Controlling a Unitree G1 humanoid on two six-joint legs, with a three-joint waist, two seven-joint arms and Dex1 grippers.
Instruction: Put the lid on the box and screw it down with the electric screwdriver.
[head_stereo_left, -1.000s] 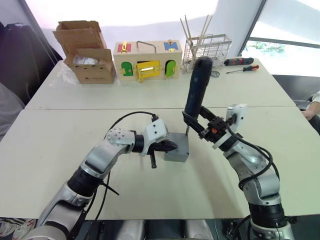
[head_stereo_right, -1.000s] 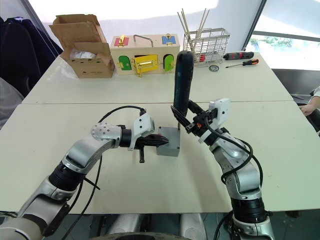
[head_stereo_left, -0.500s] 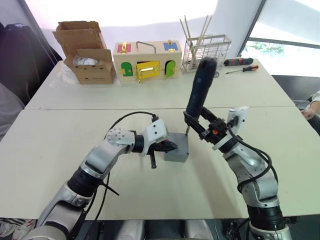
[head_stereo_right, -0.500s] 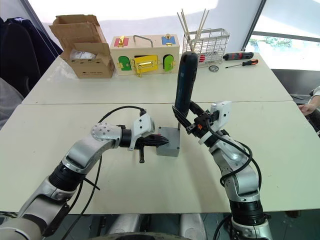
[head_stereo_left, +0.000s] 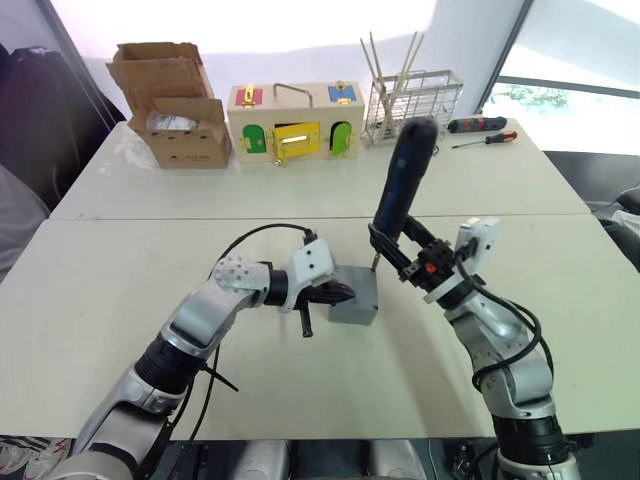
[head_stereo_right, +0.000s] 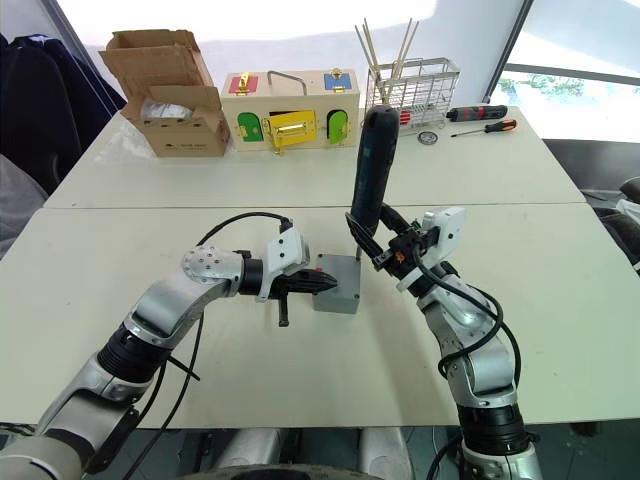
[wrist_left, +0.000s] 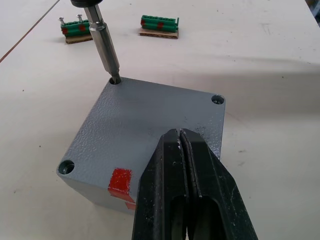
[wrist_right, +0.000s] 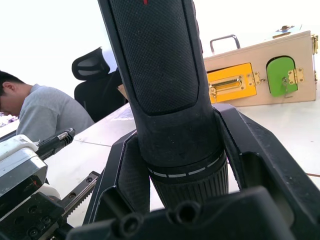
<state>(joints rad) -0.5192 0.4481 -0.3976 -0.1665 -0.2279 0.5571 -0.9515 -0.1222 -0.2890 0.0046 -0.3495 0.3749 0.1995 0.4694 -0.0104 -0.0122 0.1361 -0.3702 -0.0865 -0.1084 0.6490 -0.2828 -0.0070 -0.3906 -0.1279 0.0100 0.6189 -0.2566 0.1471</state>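
1. Your right hand (head_stereo_left: 385, 246) still grips the electric screwdriver (head_stereo_left: 400, 175). Since a second ago its top has leaned slightly further to the right; the bit stays in the same far corner screw hole.
2. Your left hand (wrist_left: 181, 137) has not moved: its fingers are pressed together, empty, resting on the left part of the lid (wrist_left: 150, 130).
3. The lid sits flat on the grey box (head_stereo_left: 356, 297), mid-desk (head_stereo_left: 100, 300), a red mark on the box's side.
4. Further back stand a cardboard carton (head_stereo_left: 175, 100), a wooden latch box (head_stereo_left: 295, 120) and a wire rack (head_stereo_left: 412, 100) with two manual screwdrivers (head_stereo_left: 482, 130) beside it, well apart from the work.
5. Two green blocks (wrist_left: 159, 24) lie to the right of the box.
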